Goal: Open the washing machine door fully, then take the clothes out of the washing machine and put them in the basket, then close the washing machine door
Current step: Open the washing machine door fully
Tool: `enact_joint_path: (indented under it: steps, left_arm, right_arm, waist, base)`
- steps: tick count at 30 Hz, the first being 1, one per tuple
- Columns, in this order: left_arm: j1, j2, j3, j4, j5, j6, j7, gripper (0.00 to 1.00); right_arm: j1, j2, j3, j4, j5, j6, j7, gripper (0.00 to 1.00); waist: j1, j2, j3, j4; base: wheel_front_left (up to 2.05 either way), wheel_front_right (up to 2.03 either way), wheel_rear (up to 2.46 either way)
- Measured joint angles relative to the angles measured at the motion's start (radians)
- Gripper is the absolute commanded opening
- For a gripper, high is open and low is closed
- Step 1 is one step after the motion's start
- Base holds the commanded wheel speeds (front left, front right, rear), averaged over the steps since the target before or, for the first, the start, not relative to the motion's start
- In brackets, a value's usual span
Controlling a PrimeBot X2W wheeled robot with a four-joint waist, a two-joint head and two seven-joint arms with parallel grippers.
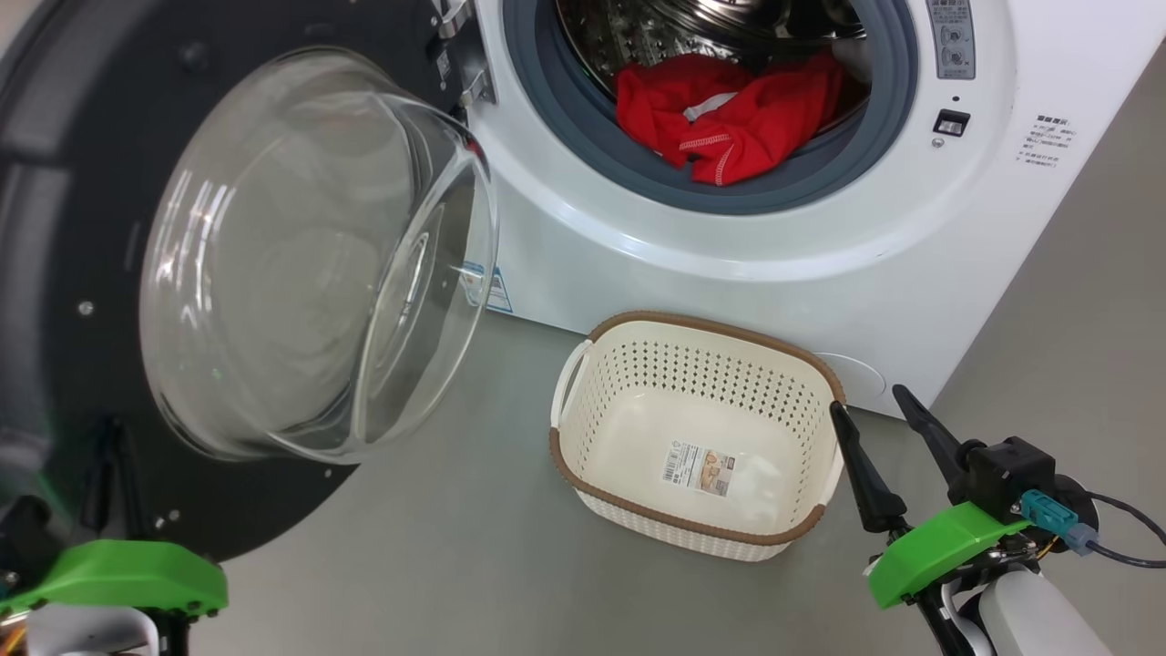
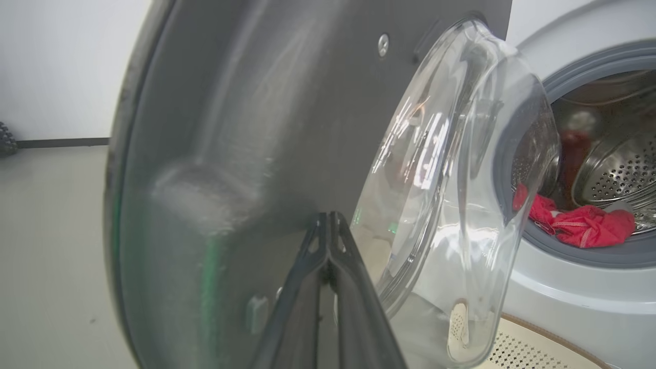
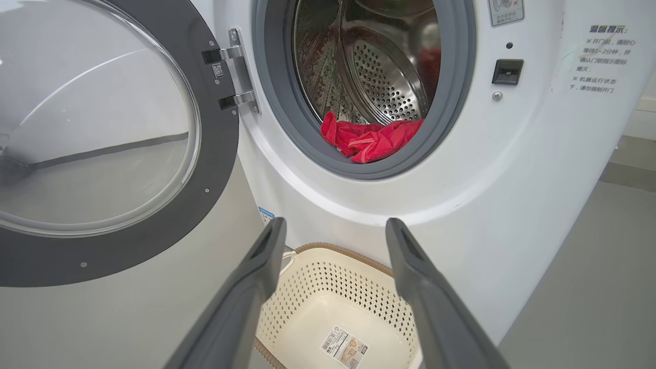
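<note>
Jaws spread wide on my right gripper (image 1: 865, 398), pressed together on my left gripper (image 2: 328, 218); clothes (image 1: 729, 118) above the basket (image 1: 706, 323) look soft, light, so I'd pinch a bunched fold.

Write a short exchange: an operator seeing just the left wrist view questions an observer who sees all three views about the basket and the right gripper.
Operator: Is anything in the basket?
Observer: Nothing but a paper label on its bottom.
Operator: What is the right gripper doing?
Observer: It is open, holding nothing, near the basket's right end.
</note>
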Motion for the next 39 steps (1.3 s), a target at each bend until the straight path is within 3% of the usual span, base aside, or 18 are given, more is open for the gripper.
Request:
enact_joint_path:
  steps: [9, 39]
  left_arm:
    - [-0.039, 0.035, 0.048, 0.121, -0.010, -0.012, -0.053, 0.00]
    - [-0.301, 0.147, 0.091, 0.543, -0.025, -0.161, -0.097, 0.00]
  right_arm:
    - [0.000, -0.009, 0.003, 0.000, 0.000, 0.000, 0.000, 1.00]
    - [-0.020, -0.044, 0.033, 0.007, 0.001, 0.000, 0.000, 1.00]
  waist:
    - [-0.0001, 0.0000, -0.002, -0.002]
    - [0.0000, 0.0000, 0.019, -0.037]
  base:
    - [0.00, 0.00, 0.00]
    - [0.00, 0.00, 0.00]
